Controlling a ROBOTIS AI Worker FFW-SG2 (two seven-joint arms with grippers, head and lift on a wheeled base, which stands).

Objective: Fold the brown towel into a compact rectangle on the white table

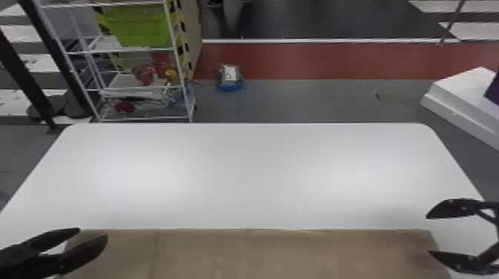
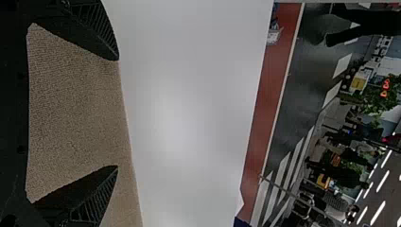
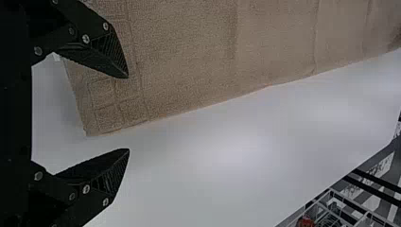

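Head view: we find the brown towel [image 1: 237, 254] flat on the near part of the white desk [image 1: 245, 167]. Orientation: its far edge runs left to right, nearly parallel to the desk's far edge, and the visible part has its long axis in that same direction. The near side passes out of the view's bottom, so we cannot tell the towel's full proportions. We note a faint line running front to back near its left end. In the right wrist view we record stitched bands and small squares by the far right corner.

Left claw [image 1: 93, 233]: open, fingers apart, above the towel's far left corner area; the left wrist view puts brown cloth between them. Right claw [image 1: 428, 235]: part open at the far right corner, one finger overlapping the cloth in its wrist view, the other over bare desk. We cannot tell whether either touches the towel.

Beyond the desk, we log a wire rack [image 1: 140, 49] holding a green bin [image 1: 143, 28].
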